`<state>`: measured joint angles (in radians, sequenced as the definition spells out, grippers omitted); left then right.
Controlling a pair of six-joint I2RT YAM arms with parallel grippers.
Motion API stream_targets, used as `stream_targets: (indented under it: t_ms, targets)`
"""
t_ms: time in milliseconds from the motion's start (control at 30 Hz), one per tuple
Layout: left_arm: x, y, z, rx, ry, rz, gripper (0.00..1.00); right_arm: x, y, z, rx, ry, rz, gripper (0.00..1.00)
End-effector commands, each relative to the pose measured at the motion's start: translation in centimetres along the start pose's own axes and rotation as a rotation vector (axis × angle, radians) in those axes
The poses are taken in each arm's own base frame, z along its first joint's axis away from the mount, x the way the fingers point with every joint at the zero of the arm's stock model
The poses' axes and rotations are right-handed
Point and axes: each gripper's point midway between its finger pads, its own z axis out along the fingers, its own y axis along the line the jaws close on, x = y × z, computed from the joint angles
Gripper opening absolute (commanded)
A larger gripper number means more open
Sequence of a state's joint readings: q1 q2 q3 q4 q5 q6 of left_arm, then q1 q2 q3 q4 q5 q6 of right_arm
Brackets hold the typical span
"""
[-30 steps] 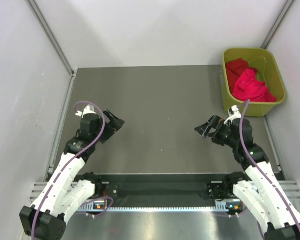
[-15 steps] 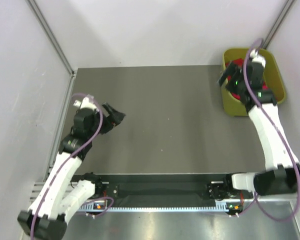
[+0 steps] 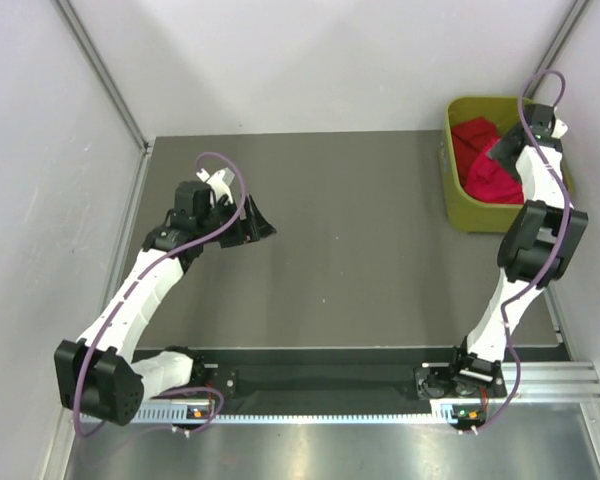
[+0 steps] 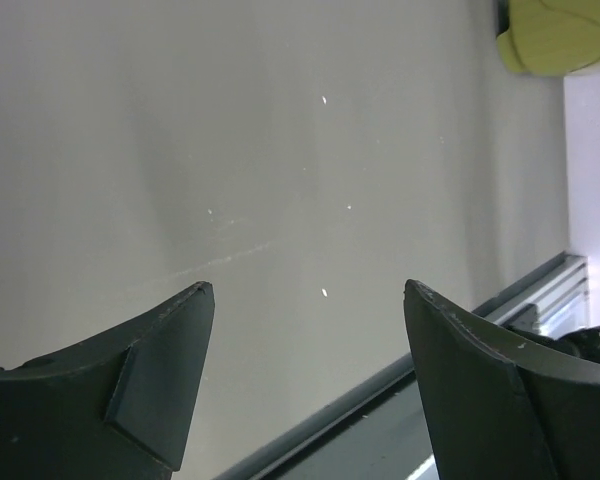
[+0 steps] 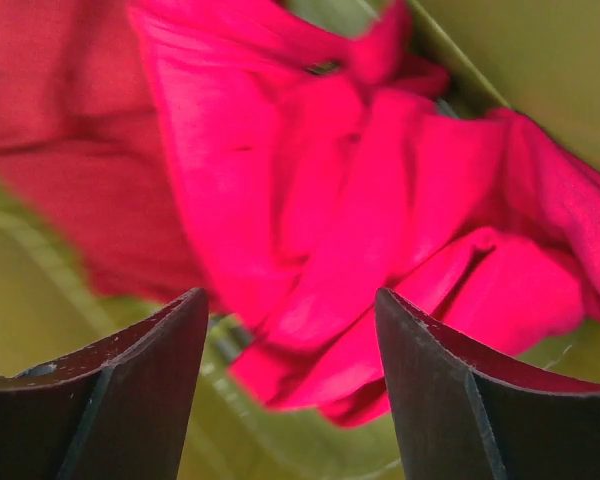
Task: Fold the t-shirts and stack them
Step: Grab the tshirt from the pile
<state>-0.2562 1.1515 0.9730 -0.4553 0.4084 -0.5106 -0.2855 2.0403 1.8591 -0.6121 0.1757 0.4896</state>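
Crumpled bright red t-shirts (image 3: pixel 480 160) lie bunched in the yellow-green basket (image 3: pixel 460 212) at the table's back right. My right gripper (image 3: pixel 504 151) hangs over the basket, jaws open and empty, just above the red cloth (image 5: pixel 340 220). The basket's green inside (image 5: pixel 40 300) shows under the cloth. My left gripper (image 3: pixel 260 222) is open and empty over the bare grey table (image 3: pixel 340 250), left of the middle. In the left wrist view the table (image 4: pixel 230 170) and its near edge show between its fingers. How many shirts are in the basket cannot be told.
White walls close the table at the back and both sides. A metal rail (image 3: pixel 320 385) with the arm bases runs along the near edge. A corner of the basket (image 4: pixel 560 35) shows at the top right of the left wrist view.
My right arm swung from the table's right middle up and back over the basket and now hangs above the shirts. My left gripper moved forward and right toward the table's middle.
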Motion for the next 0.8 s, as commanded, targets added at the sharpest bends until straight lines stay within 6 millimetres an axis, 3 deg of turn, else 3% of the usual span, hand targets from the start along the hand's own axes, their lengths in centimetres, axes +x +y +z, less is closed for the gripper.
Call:
stream_targets:
  t_ms: [0,100,300,400,467,500,533,567,600,667,700,767]
  targets:
    - [-2.8,-1.4,-0.1,0.053,-0.070,0.129,0.81,-1.3,0.1,0.1,0.008,-0.059,-0.031,0.68]
    - [-2.6,-0.9,0.3,0.040,-0.051,0.144,0.82,0.2,-0.9,1.7,0.041,-0.035,-0.051,0.70]
    - [-2.4,-0.8,0.7,0.015,-0.019,0.191,0.85,1.9,-0.9,5.2,0.043,0.000,-0.086,0.70]
    - [-1.9,-1.0,0.8,0.000,0.006,0.223,0.86,2.2,0.0,6.6,0.012,0.003,-0.095,0.63]
    - [-1.9,-1.7,0.7,0.011,0.008,0.239,0.86,2.8,0.2,7.3,0.012,0.022,-0.103,0.47]
    - [-1.9,-1.8,0.6,0.015,0.009,0.241,0.86,1.8,0.8,7.0,0.003,0.005,-0.104,0.38]
    - [-1.9,-2.1,0.6,0.020,0.010,0.243,0.86,1.8,0.8,6.8,0.011,0.014,-0.113,0.21]
    - [-2.2,-2.3,0.4,0.023,0.000,0.246,0.86,1.1,0.6,6.3,0.034,0.001,-0.124,0.13]
    - [-2.3,-2.5,0.4,0.025,-0.005,0.248,0.87,-1.2,1.4,5.0,0.034,-0.049,-0.120,0.03]
    - [-2.6,-2.9,0.4,0.027,-0.012,0.244,0.88,-3.3,1.9,2.3,0.060,-0.083,-0.130,0.00]
    - [-2.7,-3.2,0.4,0.032,-0.018,0.243,0.88,-5.8,2.9,0.1,0.043,-0.147,-0.115,0.00]
    - [-2.8,-4.3,0.3,0.066,-0.018,0.228,0.89,-8.7,4.2,-4.6,0.029,-0.243,-0.099,0.00]
